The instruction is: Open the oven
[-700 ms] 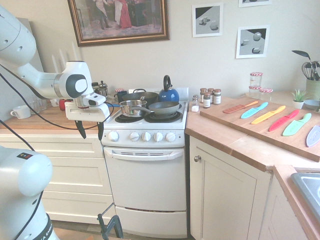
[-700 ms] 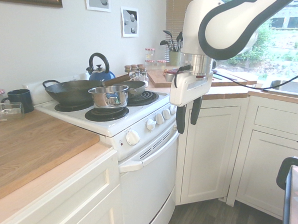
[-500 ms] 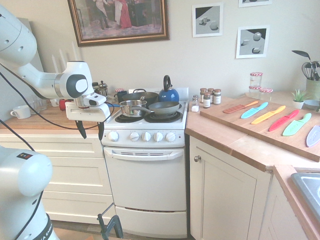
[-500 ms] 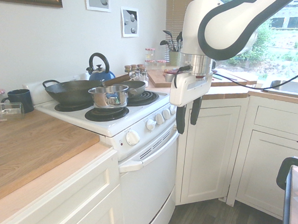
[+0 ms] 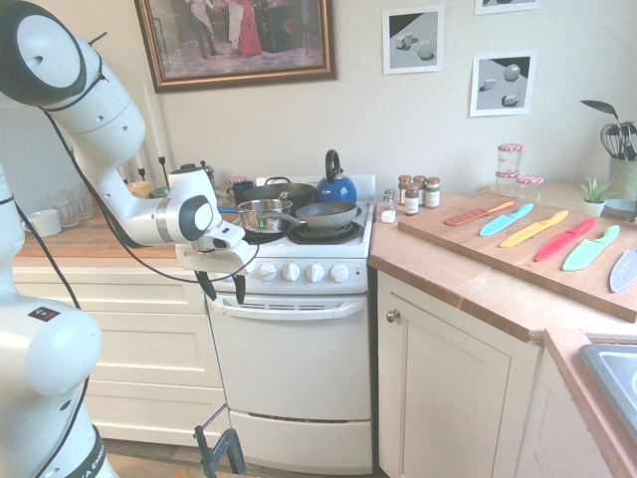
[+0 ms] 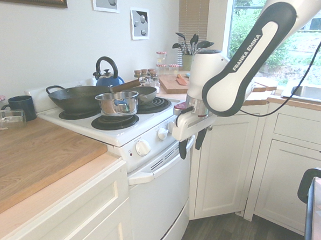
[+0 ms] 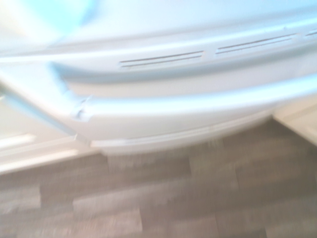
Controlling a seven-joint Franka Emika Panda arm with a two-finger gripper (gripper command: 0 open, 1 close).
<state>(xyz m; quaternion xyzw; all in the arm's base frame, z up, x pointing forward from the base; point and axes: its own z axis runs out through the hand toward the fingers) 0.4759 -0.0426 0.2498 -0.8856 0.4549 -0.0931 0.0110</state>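
1. We're seeing the oven (image 5: 291, 363) standing between the drawer counter (image 5: 119, 246) on the left and the corner counter (image 5: 448, 261) on the right, first exterior view; its door (image 5: 289, 368) is sitting shut.
2. We're seeing the tool (image 5: 226, 301) hanging near the left end of the door handle (image 5: 299, 313), fingers pointing down and standing apart, nothing showing between them. We're not able to tell whether it's touching.
3. We're getting the handle and vent slots in the wrist view, blurred, wood floor (image 7: 173, 193) showing too.
4. On the stovetop we're seeing a wok (image 6: 78, 100), a steel pot (image 6: 117, 103) and a grey frying pan (image 5: 328, 214); a blue kettle (image 5: 336, 190) is standing at the far side.
5. On the right we're seeing colored knives (image 5: 534, 229) lying on a wooden board (image 5: 478, 240), spice jars (image 5: 412, 198) standing nearby.
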